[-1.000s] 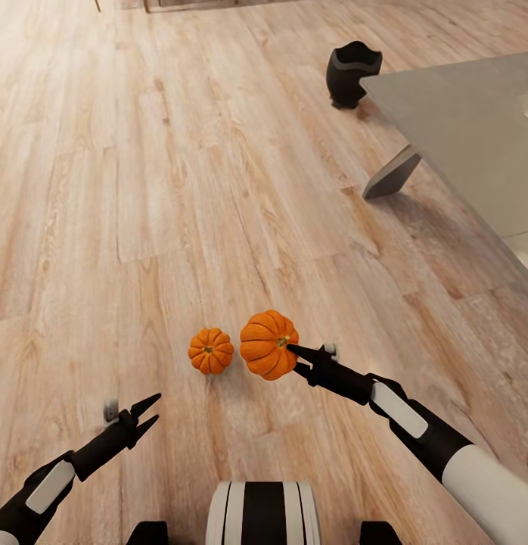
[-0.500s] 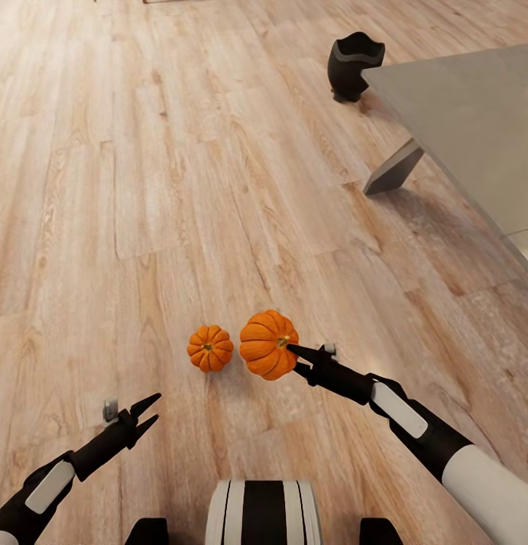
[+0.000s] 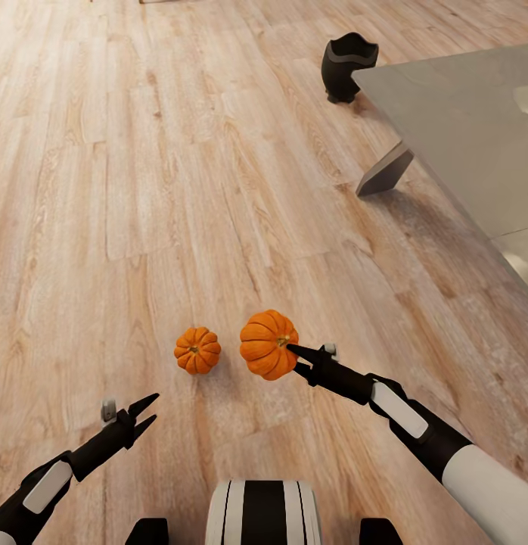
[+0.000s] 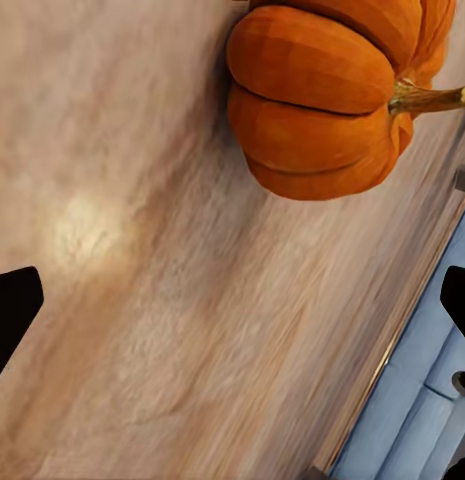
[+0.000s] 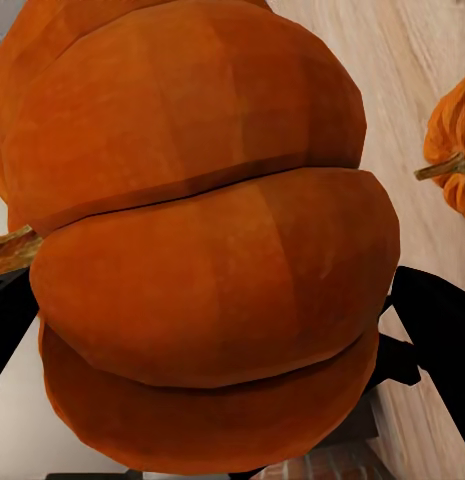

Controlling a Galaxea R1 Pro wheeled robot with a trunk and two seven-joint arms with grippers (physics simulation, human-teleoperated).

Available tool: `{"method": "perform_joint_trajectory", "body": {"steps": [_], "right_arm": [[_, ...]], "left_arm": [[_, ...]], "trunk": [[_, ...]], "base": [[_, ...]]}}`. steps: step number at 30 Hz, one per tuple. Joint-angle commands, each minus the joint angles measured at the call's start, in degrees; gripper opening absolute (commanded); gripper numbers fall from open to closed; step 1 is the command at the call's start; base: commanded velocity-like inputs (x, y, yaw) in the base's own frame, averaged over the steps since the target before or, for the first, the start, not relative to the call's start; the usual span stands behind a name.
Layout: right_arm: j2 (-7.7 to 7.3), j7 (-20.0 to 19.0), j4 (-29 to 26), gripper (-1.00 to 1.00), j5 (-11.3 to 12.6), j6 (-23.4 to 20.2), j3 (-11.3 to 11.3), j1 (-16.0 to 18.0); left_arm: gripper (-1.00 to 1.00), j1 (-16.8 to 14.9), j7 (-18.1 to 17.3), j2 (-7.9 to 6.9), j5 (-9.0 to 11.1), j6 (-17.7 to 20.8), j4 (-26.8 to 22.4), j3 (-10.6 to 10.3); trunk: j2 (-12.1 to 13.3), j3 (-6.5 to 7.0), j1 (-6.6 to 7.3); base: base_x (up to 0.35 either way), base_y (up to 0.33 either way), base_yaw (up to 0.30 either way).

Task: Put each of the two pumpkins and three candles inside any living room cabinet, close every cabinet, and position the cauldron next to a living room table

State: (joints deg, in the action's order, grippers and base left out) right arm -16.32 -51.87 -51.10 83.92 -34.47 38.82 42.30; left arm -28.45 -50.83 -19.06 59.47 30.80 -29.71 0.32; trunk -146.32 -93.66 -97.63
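Observation:
My right gripper (image 3: 293, 358) is shut on one orange pumpkin (image 3: 267, 344), held above the wood floor; in the right wrist view this pumpkin (image 5: 212, 250) bulges between the black fingers (image 5: 432, 330). The second pumpkin (image 3: 197, 350) sits on the floor just left of the held one, and a slice of it (image 5: 452, 150) also appears in the right wrist view. My left gripper (image 3: 154, 407) hangs open and empty, nearer to me and left of the floor pumpkin; the left wrist view has a pumpkin (image 4: 332, 90) ahead of the open gripper (image 4: 232, 310). The black cauldron (image 3: 347, 64) stands by the table's (image 3: 461, 113) far corner.
A slanted grey table leg (image 3: 383, 172) meets the floor at right. Bare wood planks (image 3: 143, 189) stretch ahead and to the left. A strip of blue cabinet (image 4: 422, 400) appears in the left wrist view. My base (image 3: 262, 513) is at the bottom centre.
The whole head view has shifted: floor pumpkin, cauldron and table slid left in the picture, so the camera moved. The held pumpkin and both arms keep their place in view.

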Motion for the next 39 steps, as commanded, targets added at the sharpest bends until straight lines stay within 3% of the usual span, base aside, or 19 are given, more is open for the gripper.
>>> {"method": "perform_joint_trajectory", "body": {"steps": [1, 39], "right_arm": [[-0.04, 0.0, 0.0, -1.0, 0.6, -0.4, 0.2, 0.1], [-0.03, 0.1, 0.0, -1.0, 0.6, 0.9, 0.2, 0.1]], "left_arm": [[1.0, 0.0, -0.1, -0.01, 0.3, 0.5, 0.0, 0.0], [1.0, 0.0, 0.1, -0.02, 0.5, 0.5, 0.0, 0.1]], "trunk": [[0.0, -0.03, -0.01], [0.0, -0.03, -0.01]], "base": [[0.182, -0.062, 0.0], [0.095, -0.061, 0.0]]}}
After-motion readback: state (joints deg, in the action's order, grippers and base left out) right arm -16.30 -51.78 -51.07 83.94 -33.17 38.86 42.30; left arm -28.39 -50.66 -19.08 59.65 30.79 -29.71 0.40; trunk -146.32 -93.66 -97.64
